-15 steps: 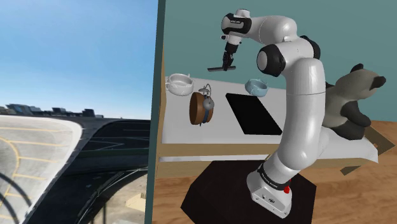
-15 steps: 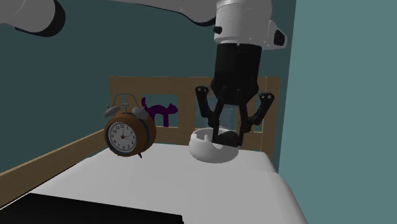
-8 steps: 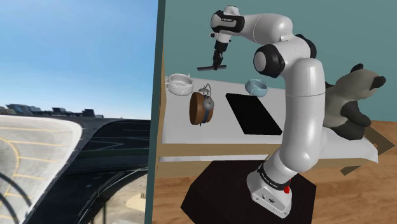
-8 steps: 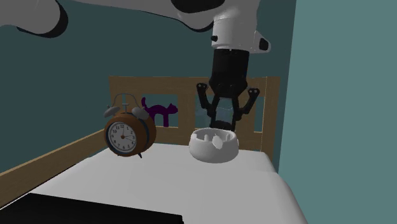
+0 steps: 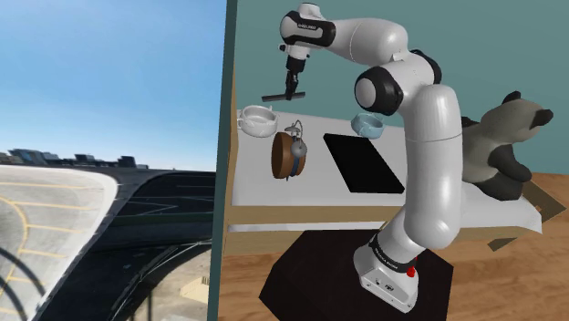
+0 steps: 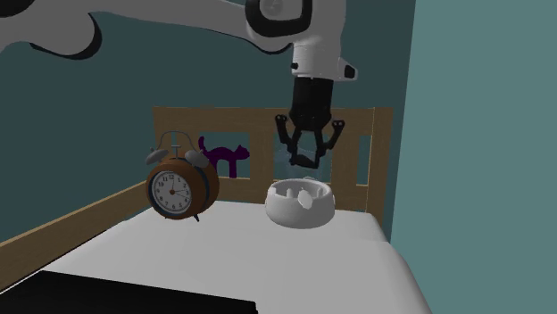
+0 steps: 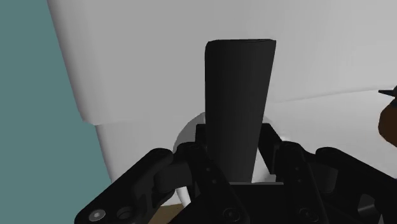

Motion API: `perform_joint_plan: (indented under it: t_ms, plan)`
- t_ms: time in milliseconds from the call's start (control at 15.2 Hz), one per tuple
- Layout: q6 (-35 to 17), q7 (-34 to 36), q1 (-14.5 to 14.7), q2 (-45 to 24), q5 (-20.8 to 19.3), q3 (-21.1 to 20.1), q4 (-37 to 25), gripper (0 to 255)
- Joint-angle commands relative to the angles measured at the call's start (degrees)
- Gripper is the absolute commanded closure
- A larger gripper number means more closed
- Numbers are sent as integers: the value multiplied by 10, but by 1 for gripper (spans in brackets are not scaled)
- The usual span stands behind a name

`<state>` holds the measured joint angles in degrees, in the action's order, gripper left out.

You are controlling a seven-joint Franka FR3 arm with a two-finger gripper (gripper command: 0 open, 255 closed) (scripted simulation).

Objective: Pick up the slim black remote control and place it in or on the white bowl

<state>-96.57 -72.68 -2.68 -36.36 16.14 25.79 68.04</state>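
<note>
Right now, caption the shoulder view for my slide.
Hand holds the black remote above the white bowl, brown alarm clock nearby.

On my shoulder view the bowl (image 5: 258, 119) sits at the far left corner of the bed (image 5: 264, 191); the clock (image 5: 291, 153) stands in front of it and slightly right; the mat (image 5: 363, 162) lies right of the clock, with the other bowl (image 5: 367, 124) behind it and the plush animal (image 5: 501, 146) at the bed's right end. I have the gripper (image 5: 292, 91) above the bowl, apart from it, the remote (image 5: 276, 97) clasped crosswise between its fingers; the stand (image 5: 390, 274) is in front of the bed.
</note>
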Motion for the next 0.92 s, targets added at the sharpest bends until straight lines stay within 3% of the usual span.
perform_joint_plan:
  t_ms: [0,396,858]
  plan:
    - [5,24,15,-10,2,-6,-16,255]
    - [35,90,43,-63,11,-26,-106,255]
    - [-19,83,52,-63,13,-26,-49,255]
